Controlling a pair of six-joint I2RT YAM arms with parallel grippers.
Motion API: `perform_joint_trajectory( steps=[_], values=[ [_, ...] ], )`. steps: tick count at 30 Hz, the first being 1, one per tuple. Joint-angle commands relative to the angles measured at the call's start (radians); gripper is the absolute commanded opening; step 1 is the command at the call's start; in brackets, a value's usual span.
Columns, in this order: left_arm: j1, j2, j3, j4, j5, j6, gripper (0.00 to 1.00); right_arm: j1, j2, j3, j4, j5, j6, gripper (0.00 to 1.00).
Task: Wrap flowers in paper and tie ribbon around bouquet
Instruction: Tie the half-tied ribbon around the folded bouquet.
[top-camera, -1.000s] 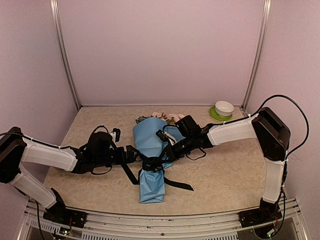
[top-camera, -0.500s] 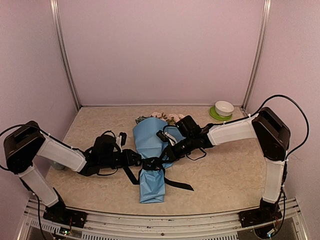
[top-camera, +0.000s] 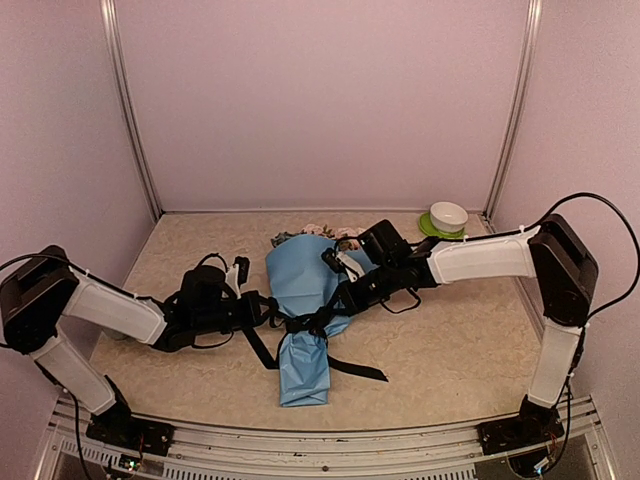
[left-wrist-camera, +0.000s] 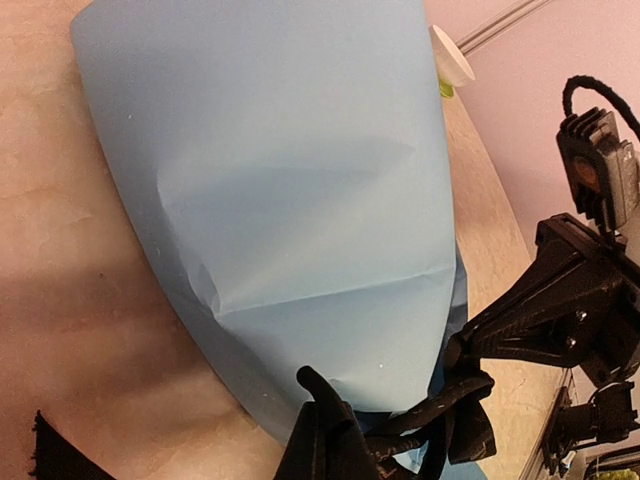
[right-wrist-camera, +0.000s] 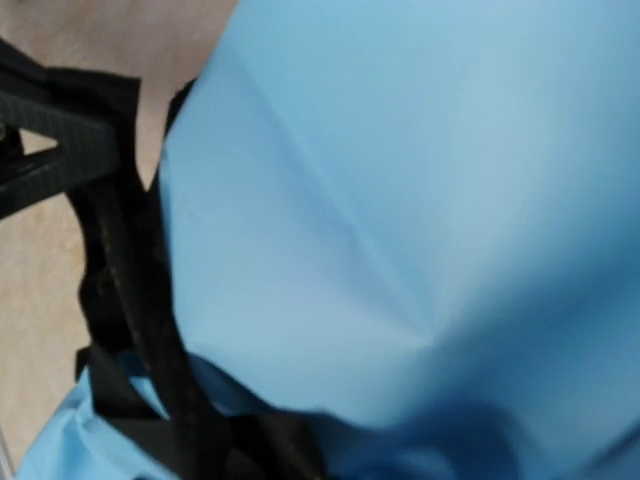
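Note:
The bouquet (top-camera: 300, 300) lies mid-table as a light blue paper (left-wrist-camera: 290, 180) cone, narrow end toward the arms. Pink and blue flowers (top-camera: 322, 236) poke from its far, wide end. The black ribbon (top-camera: 308, 326) crosses the cone's waist, with tails trailing left (top-camera: 262, 350) and right (top-camera: 357, 369). My left gripper (top-camera: 278, 316) is at the cone's left side, shut on the ribbon (left-wrist-camera: 325, 405). My right gripper (top-camera: 333, 311) is at the right side, shut on a ribbon strand (left-wrist-camera: 455, 400). The right wrist view is blurred: paper (right-wrist-camera: 400, 200) and a dark ribbon strand (right-wrist-camera: 130, 300).
A white bowl (top-camera: 448, 215) on a green plate (top-camera: 430, 231) stands at the back right corner. Metal frame posts (top-camera: 130, 110) and pink walls enclose the table (top-camera: 450, 340). Black cable (top-camera: 395, 305) hangs under the right wrist.
My left gripper has shut on the ribbon at the cone's left side. The right arm has shifted a little right and back, and the ribbon still sits about as loosely round the waist.

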Motion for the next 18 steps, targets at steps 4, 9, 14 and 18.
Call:
perform_joint_trajectory(
  steps=[4, 9, 14, 18],
  values=[
    [0.001, -0.053, -0.028, -0.080, -0.056, 0.053, 0.00, -0.008, -0.094, -0.084, -0.078, 0.129, -0.032, 0.00],
    [0.001, -0.092, -0.047, -0.128, -0.108, 0.073, 0.00, -0.055, -0.163, -0.196, -0.069, 0.148, -0.027, 0.00],
    [0.004, -0.093, -0.053, -0.202, -0.176, 0.095, 0.00, -0.091, -0.182, -0.300, -0.044, 0.132, -0.023, 0.00],
    [0.004, -0.090, -0.076, -0.224, -0.199, 0.086, 0.00, -0.121, -0.195, -0.374, -0.031, 0.148, -0.018, 0.00]
  ],
)
